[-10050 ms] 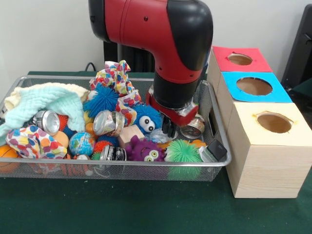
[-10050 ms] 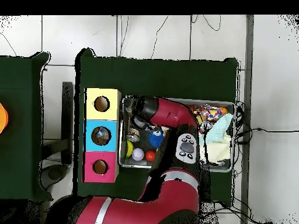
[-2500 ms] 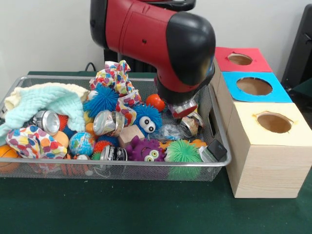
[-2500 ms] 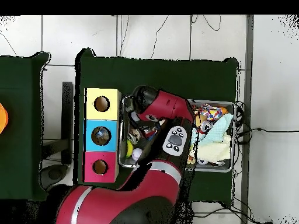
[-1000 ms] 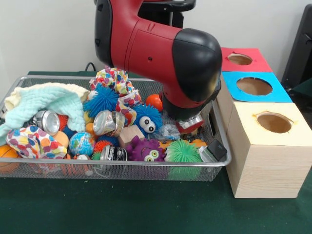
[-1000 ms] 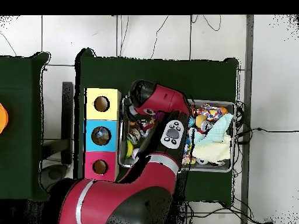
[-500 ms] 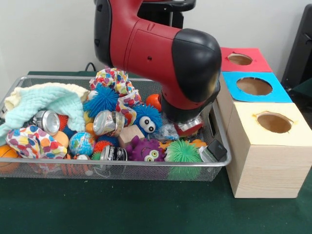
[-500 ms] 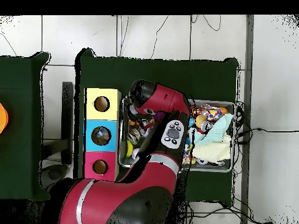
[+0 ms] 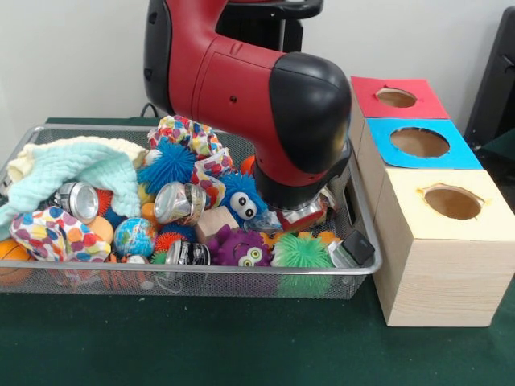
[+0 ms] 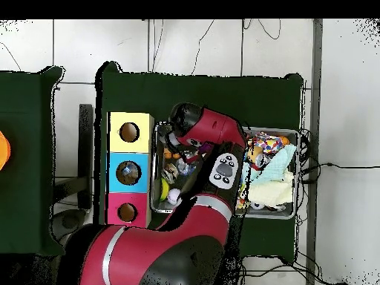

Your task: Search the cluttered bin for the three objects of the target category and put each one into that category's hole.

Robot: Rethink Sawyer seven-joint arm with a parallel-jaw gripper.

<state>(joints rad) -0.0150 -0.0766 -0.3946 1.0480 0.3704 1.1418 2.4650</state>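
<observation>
My gripper (image 9: 300,214) is low in the right part of the wire bin (image 9: 359,211), almost wholly hidden under the arm's thick black wrist (image 9: 302,121). Only its red base and something shiny and crumpled by it show. It sits just right of the blue fuzzy toy with eyes (image 9: 241,198) and above the green spiky ball (image 9: 301,250). Cans lie in the bin: a silver one (image 9: 77,199), a patterned one (image 9: 179,201) and a dark one (image 9: 187,252). From above, the arm (image 10: 185,126) covers the bin's middle.
Three boxes with round holes stand right of the bin: red (image 9: 398,98), blue (image 9: 419,143), cream (image 9: 451,202). The bin also holds a mint cloth (image 9: 80,173), a globe ball (image 9: 134,236), a purple monster (image 9: 241,249) and a black block (image 9: 359,245).
Over the last second the arm has sunk lower and shifted a little left in the bin. The orange ball behind it is now almost covered.
</observation>
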